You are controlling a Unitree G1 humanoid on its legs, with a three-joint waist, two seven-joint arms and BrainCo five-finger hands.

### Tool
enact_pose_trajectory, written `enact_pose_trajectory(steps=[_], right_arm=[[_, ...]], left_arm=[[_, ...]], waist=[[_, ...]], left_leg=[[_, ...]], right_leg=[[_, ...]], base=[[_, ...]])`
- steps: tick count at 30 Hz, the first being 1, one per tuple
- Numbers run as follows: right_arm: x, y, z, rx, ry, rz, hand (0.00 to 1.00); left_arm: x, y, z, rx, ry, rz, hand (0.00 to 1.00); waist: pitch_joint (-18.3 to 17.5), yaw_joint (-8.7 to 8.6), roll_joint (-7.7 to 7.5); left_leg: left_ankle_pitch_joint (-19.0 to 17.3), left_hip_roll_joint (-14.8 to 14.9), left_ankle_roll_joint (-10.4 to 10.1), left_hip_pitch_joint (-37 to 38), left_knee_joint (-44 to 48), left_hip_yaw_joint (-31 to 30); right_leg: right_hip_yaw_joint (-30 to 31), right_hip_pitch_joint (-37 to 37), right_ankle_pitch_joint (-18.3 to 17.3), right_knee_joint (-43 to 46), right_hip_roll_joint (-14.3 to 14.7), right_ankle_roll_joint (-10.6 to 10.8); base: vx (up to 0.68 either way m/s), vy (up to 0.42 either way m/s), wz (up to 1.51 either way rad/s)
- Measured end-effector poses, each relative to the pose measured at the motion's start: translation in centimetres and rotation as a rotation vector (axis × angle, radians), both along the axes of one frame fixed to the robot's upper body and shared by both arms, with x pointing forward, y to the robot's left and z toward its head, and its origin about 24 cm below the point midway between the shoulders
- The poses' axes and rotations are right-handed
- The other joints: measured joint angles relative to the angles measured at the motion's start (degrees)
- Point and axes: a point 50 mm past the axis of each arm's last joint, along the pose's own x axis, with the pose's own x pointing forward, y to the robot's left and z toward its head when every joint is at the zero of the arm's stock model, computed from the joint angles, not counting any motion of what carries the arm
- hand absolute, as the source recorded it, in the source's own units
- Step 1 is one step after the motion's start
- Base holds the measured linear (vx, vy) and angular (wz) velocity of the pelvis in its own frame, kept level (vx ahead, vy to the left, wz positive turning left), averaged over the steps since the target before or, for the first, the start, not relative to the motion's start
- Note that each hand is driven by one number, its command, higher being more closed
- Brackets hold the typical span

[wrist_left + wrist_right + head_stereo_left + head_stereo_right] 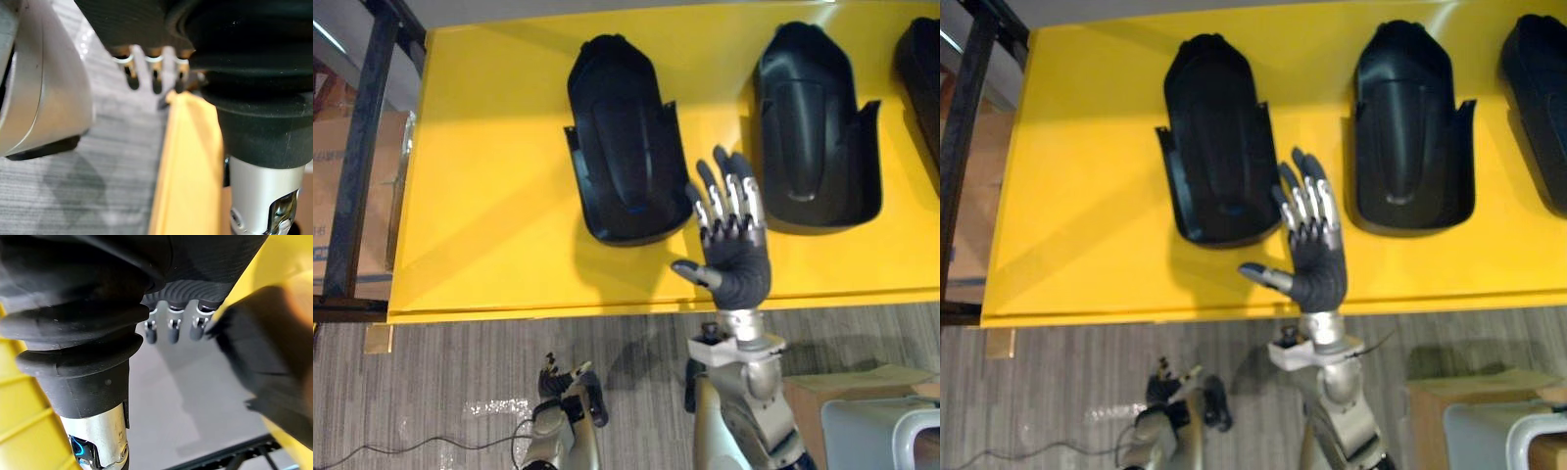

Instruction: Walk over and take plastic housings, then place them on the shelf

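Right hand [736, 264] between housings [625, 137], near tabletop [489, 206] edge

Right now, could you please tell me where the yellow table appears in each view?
Left eye view: yellow table spans the upper part, under black housings.
Right eye view: likewise, upper part.
Left wrist view: its yellow edge past the left hand.
Right wrist view: yellow behind a blurred housing.
Shared landmark: grey floor along its front edge.
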Motion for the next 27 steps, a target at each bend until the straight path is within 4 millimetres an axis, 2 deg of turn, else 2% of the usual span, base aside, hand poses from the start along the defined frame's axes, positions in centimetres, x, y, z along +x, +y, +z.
enact_pose_trajectory(steps=[7, 13, 20, 23, 27], right_arm=[[-0.9, 1.0, -1.3, 0.018, 0.068, 0.095, 0.0], [-1.4, 1.0, -1.7, -0.012, 0.092, -0.015, 0.0], [-1.7, 0.8, -2.1, -0.008, 0.116, -0.032, 0.0], [-1.5, 1.2, -2.2, -0.013, 0.114, 0.016, 0.0], [-0.1, 2.7, -3.4, -0.049, 0.165, 0.126, 0.0]], left_arm=[[0.2, -0.2, -0.2, 0.014, 0.02, -0.037, 0.0], [0.4, -0.3, -0.1, 0.032, 0.016, -0.048, 0.0], [0.4, -0.2, 0.0, 0.042, 0.014, -0.045, 0.0], [0.5, -0.3, 0.0, 0.048, 0.014, -0.058, 0.0], [0.4, -0.8, -0.1, 0.049, 0.016, -0.103, 0.0]], waist=[[0.0, -0.21, -0.01], [0.0, -0.39, -0.24], [-0.3, -0.51, -0.91], [-0.3, -0.56, -0.91], [-0.3, -0.69, -0.91]], left_leg=[[-0.1, -0.1, 0.1, -0.6, 0.2, -0.1], [-0.4, 0.1, 0.6, -1.3, 1.6, -0.3], [-0.7, 0.2, 0.6, -2.2, 2.4, -0.1], [-0.7, 0.1, 0.6, -2.2, 2.3, -0.2], [-0.6, -0.1, 0.6, -2.1, 2.2, -0.5]], right_leg=[[0.0, 0.0, 0.3, -0.7, 0.0, 0.5], [0.0, -0.2, 0.5, -0.7, -0.1, 0.8], [0.2, -1.2, 0.6, -0.4, -0.2, 1.0], [0.2, -1.1, 0.6, 0.0, -0.3, 1.0], [0.1, -0.9, 0.6, 0.1, -0.8, 1.0]], base=[[-0.06, -0.003, -0.01], [-0.03, 0.0, 0.02], [0.01, 0.0, 0.0], [0.02, -0.006, 0.0], [0.0, -0.002, 0.02]])
